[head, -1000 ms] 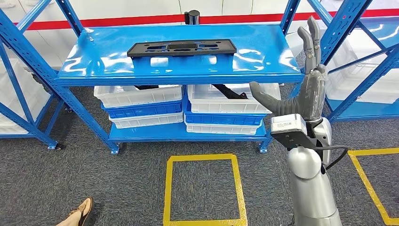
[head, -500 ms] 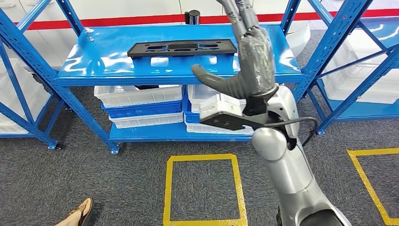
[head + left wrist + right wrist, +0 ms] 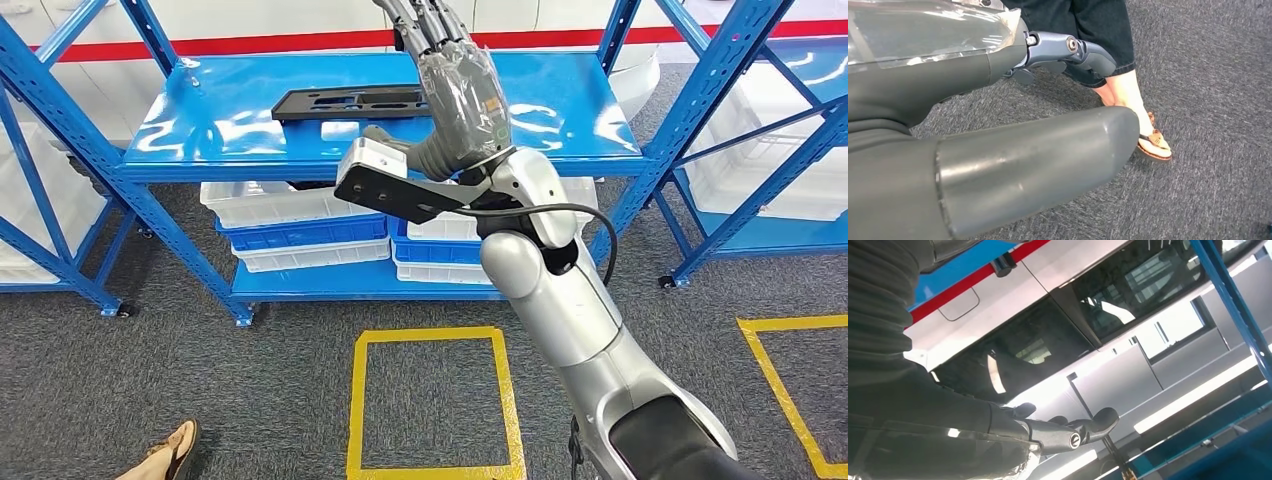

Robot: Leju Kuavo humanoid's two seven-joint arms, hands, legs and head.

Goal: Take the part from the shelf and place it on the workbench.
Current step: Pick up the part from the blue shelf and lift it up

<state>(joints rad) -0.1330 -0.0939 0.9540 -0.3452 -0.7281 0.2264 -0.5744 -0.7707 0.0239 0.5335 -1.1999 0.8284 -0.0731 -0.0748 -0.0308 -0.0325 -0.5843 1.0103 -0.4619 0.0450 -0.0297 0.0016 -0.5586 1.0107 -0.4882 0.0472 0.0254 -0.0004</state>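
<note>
Now | right robot hand [image 3: 458, 85] empty, fingers apart; above part [image 3: 345, 103] on shelf [image 3: 250, 135]

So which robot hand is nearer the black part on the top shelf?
Right. The right robot hand is raised over the black part; the left robot hand hangs low near the carpet.

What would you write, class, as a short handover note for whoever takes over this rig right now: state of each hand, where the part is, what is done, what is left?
Right hand: raised over the top shelf, above the part's right end, fingers extended, holding nothing.
Left hand: hanging low near the carpet, holding nothing; a person's sandalled foot is close by.
Part: flat black plate lying on the top shelf, not gripped.
Done: reach toward the part is under way.
Left: lower the hand, grip the part, lift it off, carry it to the workbench and set it down.
</note>
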